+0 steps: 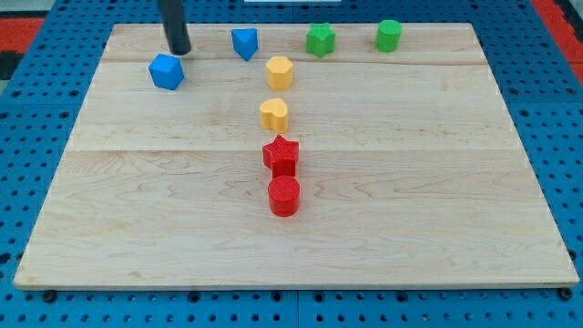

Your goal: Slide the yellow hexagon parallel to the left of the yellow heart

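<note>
The yellow hexagon [280, 72] sits near the view's top, a little left of centre. The yellow heart [274, 114] lies just below it, apart from it. My tip [179, 49] touches the board at the view's top left, well left of the hexagon. It stands just above and to the right of a blue hexagon-like block [167, 71] and left of a blue wedge-shaped block [245, 43].
A red star [281, 154] and a red cylinder [284, 195] lie in a column below the heart. Two green blocks [321, 39] [389, 35] sit along the top edge. The wooden board [118, 228] rests on a blue surface.
</note>
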Tool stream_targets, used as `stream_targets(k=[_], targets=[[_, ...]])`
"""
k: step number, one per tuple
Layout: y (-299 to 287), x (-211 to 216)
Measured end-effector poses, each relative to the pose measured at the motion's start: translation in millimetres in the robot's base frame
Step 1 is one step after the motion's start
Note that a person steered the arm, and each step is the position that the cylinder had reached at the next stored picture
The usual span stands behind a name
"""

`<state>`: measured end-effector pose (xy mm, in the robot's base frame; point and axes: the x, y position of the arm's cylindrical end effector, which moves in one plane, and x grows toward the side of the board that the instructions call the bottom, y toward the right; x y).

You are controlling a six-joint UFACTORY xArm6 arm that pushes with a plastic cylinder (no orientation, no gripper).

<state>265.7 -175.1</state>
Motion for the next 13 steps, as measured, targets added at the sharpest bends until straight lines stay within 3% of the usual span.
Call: stream_targets(k=[1, 4, 5, 6, 8, 10, 11, 13], targets=[[15, 34], [176, 94], [230, 71], [218, 30], [136, 14], [115, 72], [144, 77], [85, 102]])
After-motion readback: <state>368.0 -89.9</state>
